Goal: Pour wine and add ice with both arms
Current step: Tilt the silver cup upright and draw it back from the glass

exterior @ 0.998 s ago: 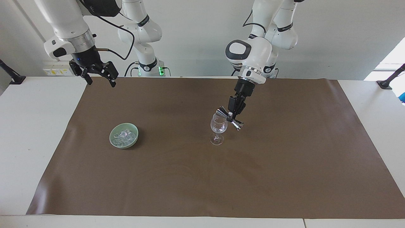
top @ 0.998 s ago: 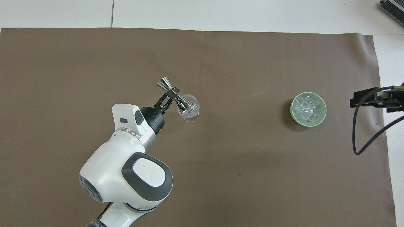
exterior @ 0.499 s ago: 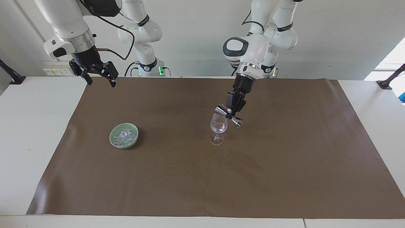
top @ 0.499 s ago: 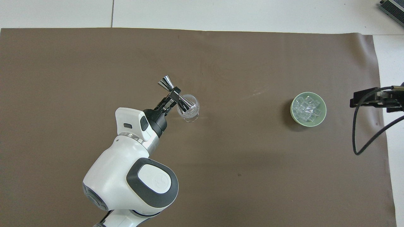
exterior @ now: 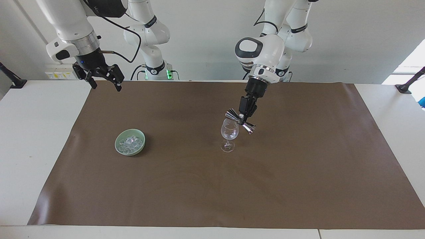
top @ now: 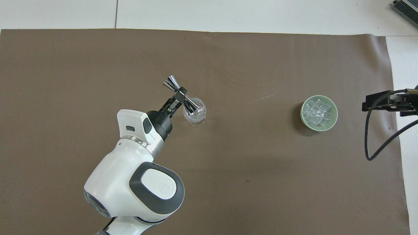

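Item: left gripper, reaching in from the left arm's base. Fingers clenched on the narrow waist of a silver measuring cup, an hourglass-shaped double cone. The cup lay tipped almost on its side, one mouth directly over the rim of the wine glass, the other pointing toward the left arm's end of the bench.

Item: wine glass. Upright near the middle of the brown mat; clear, on a short stem. Whether any liquid had gathered in the bowl could not be told.

Item: ice. A heap of small clear cubes in a pale green bowl, toward the right arm's end of the mat, well apart from the glass and about level with it.

Item: right gripper. Waiting in the air over the mat's edge at the right arm's end; fingers spread, grasping nothing.

Step in hand, by my reading: the pour, with the measure tilted over the glass.

Next move, as a judgement: the cup needs righting and clearing from the rim without knocking the glass; then the right gripper must descend into the bowl for a cube.
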Robot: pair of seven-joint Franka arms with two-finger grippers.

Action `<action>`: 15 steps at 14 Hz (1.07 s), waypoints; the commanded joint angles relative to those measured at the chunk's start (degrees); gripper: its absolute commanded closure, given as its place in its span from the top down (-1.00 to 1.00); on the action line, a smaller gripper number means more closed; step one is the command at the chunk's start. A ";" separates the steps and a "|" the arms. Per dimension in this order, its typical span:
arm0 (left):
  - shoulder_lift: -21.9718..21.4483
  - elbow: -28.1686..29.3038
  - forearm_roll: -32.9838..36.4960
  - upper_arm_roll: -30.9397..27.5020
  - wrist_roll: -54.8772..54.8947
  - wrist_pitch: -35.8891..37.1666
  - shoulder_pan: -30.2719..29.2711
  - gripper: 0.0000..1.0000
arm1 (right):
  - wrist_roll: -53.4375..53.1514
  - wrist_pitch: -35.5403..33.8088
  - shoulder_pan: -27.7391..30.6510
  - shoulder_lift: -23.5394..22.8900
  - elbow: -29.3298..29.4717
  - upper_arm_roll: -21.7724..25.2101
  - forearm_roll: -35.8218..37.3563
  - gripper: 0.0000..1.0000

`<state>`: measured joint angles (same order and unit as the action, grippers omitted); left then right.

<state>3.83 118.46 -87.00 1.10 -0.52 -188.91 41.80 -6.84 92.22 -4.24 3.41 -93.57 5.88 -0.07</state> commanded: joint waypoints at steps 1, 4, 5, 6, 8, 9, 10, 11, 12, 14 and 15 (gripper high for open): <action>-0.49 -0.95 -0.63 -0.05 -7.10 2.67 -1.46 -1.00 | 1.22 -0.11 0.46 1.42 -1.44 -0.17 -1.51 1.00; -0.58 -0.96 -0.63 -0.05 -15.71 5.39 -3.56 -1.00 | 1.22 -0.11 0.46 1.42 -1.44 -0.17 -1.51 1.00; -0.58 -0.87 -0.63 -0.14 -17.65 6.09 -4.18 -1.00 | 1.22 -0.11 0.46 1.42 -1.44 -0.17 -1.51 1.00; -0.75 -0.61 -0.63 -0.14 -19.24 6.97 -5.32 -1.00 | 1.22 -0.11 0.46 1.34 -1.44 -0.17 -1.51 1.00; -1.45 -0.08 -0.63 -0.14 -21.70 10.57 -7.95 -1.00 | 1.22 -0.11 0.46 1.34 -1.44 -0.17 -1.51 1.00; -1.55 0.10 -0.63 -0.14 -22.76 11.98 -9.27 -1.00 | 1.22 -0.11 0.46 1.42 -1.44 -0.17 -1.51 1.00; -1.55 0.27 -0.63 -0.22 -23.12 13.99 -10.50 -1.00 | 1.22 -0.11 0.46 1.34 -1.44 -0.17 -1.51 1.00; -1.55 0.62 -0.63 -0.23 -23.21 16.10 -12.08 -1.00 | 1.22 -0.11 0.46 1.33 -1.44 -0.17 -1.51 1.00; -1.63 1.06 -0.63 -0.23 -23.21 18.73 -13.75 -1.00 | 1.22 -0.11 0.46 1.33 -1.44 -0.17 -1.51 1.00; -1.63 1.50 -0.63 -0.31 -23.64 22.00 -16.39 -1.00 | 1.22 -0.11 0.46 1.42 -1.44 -0.17 -1.51 1.00; -1.63 1.77 -0.63 -0.40 -24.26 24.19 -17.79 -1.00 | 1.22 -0.11 0.46 1.34 -1.44 -0.17 -1.51 1.00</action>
<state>3.72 118.59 -87.05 0.45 -23.50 -168.68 26.51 -6.84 92.22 -4.24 3.41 -93.57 5.88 -0.07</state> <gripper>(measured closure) 0.797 0.000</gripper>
